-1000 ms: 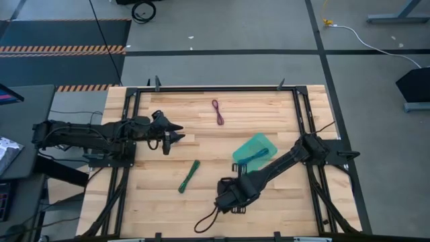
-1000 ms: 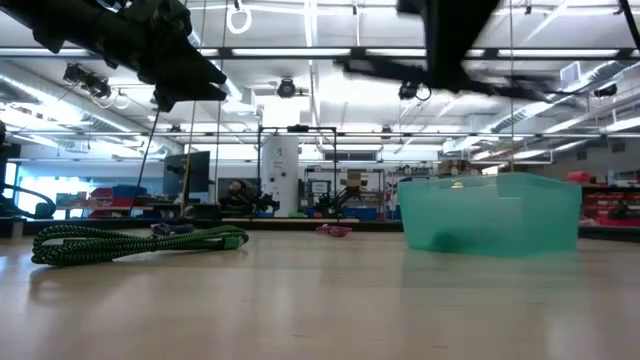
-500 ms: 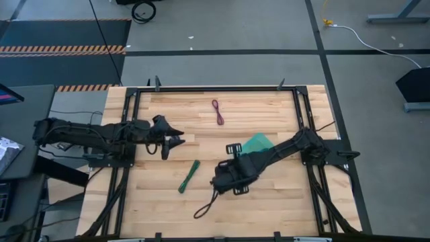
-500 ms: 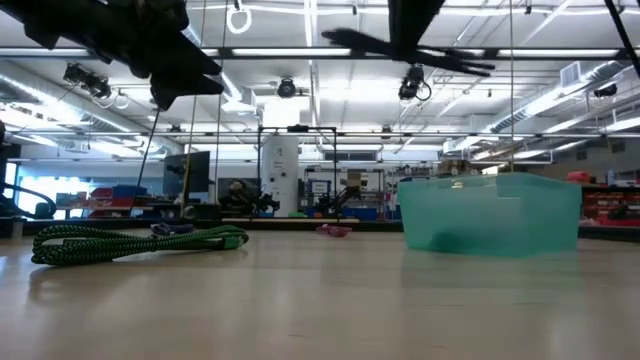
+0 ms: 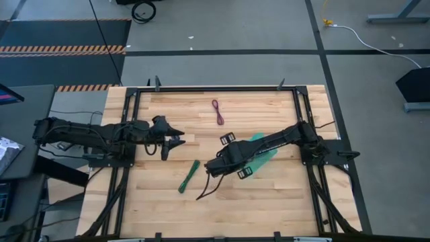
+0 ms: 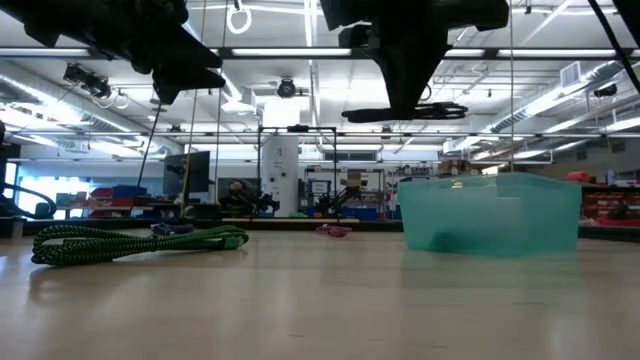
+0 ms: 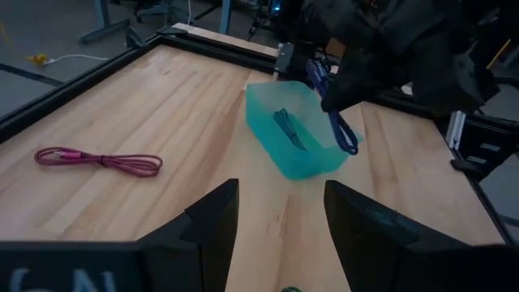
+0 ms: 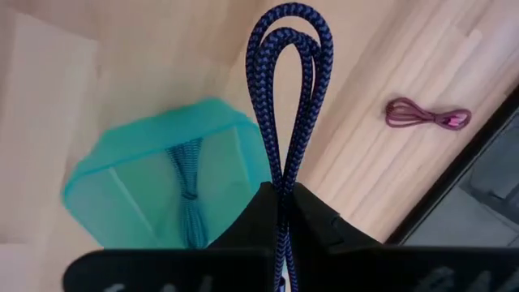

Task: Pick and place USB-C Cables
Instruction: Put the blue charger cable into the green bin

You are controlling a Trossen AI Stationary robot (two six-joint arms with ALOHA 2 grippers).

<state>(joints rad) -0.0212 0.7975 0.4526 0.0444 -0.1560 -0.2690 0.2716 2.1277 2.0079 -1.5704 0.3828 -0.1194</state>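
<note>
My right gripper point(image 5: 216, 167) is shut on a purple-blue cable point(image 8: 285, 89) and hovers above the table between the teal tray point(image 5: 261, 146) and the dark green cable point(image 5: 189, 176). A teal cable point(image 8: 189, 197) lies inside the tray. The maroon-magenta cable point(image 5: 218, 112) lies flat toward the far edge. The green cable lies flat near the table's middle. My left gripper point(image 5: 176, 139) hangs open above the table's left half, touching nothing. A second purple-blue cable lies on the table under my left gripper. My right gripper pinches the purple-blue cable bundle between its two fingers part-way along its length point(image 8: 284, 182), several strands together. One looped end point(image 8: 292, 20) sticks out past the fingertips. The other end point(image 5: 201, 195) trails out behind the gripper. The cable is lifted clear of the table.
A black frame point(image 5: 215, 88) runs around the table's edges. Bare wood point(image 5: 161, 208) lies along the near edge and at the far left corner. The tray point(image 6: 490, 212) stands right of centre, close to my right arm.
My right gripper has moved from near the table's near edge toward the far edge and slightly left, turning as it went, and now hovers beside the tray. The purple-blue cable has travelled with it, held clear of the table. My left arm has kept still.
</note>
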